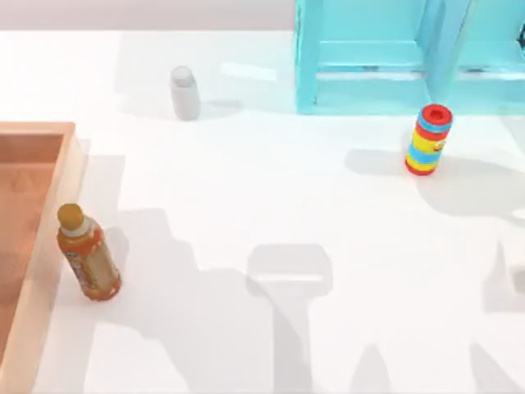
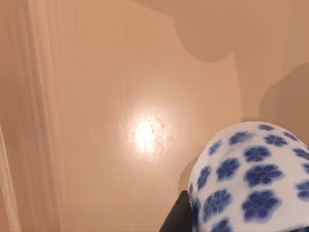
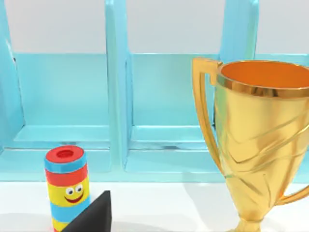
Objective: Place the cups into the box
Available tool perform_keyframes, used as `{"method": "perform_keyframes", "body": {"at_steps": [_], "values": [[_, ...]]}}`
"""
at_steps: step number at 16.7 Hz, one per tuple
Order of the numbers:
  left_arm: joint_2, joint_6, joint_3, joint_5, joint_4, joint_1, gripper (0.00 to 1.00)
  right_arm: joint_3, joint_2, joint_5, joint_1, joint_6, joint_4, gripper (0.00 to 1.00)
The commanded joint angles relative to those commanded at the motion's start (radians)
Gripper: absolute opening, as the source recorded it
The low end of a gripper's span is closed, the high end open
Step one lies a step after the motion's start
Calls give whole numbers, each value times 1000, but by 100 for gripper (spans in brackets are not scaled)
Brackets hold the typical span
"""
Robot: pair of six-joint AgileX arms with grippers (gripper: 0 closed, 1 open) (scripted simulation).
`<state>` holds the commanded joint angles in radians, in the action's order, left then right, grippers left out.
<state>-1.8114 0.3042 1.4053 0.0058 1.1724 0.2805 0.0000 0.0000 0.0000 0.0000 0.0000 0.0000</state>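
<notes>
Floral cup (image 2: pixel 251 179) close under the left wrist camera, over the glossy orange-brown floor of the box (image 2: pixel 120 96), with a dark finger (image 2: pixel 176 217) against its side; most likely carried by the left pincer, though cannot tell from this angle whether those fingers pinch it or stand spread. Box rim (image 1: pixel 49 238) at the worktop's left edge in the top view, orange-capped drink bottle (image 1: pixel 89 254) just beside it on the outside. Judged step: lowering or releasing the white-and-blue cup inside the box. Next move calls for a gentle descent to the floor, a clean spread of the fingers, then a straight lift clear of the rim. Right arm idle near the turquoise shelf frame (image 3: pixel 116 96), facing the striped cylinder (image 3: pixel 66 186) and a gold trophy (image 3: pixel 260 140), one dark finger (image 3: pixel 94 215) low in its view; state cannot be told. Small grey bottle (image 1: pixel 184 92) at the worktop's far side.
</notes>
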Motion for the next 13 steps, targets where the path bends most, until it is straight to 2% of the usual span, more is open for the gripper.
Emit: {"method": "perform_keyframes", "body": {"at_steps": [12, 13], "values": [[0, 0, 0, 0, 0, 0, 98, 0, 0, 0, 0, 0, 0, 100], [0, 0, 0, 0, 0, 0, 100, 0, 0, 0, 0, 0, 0, 100]]}}
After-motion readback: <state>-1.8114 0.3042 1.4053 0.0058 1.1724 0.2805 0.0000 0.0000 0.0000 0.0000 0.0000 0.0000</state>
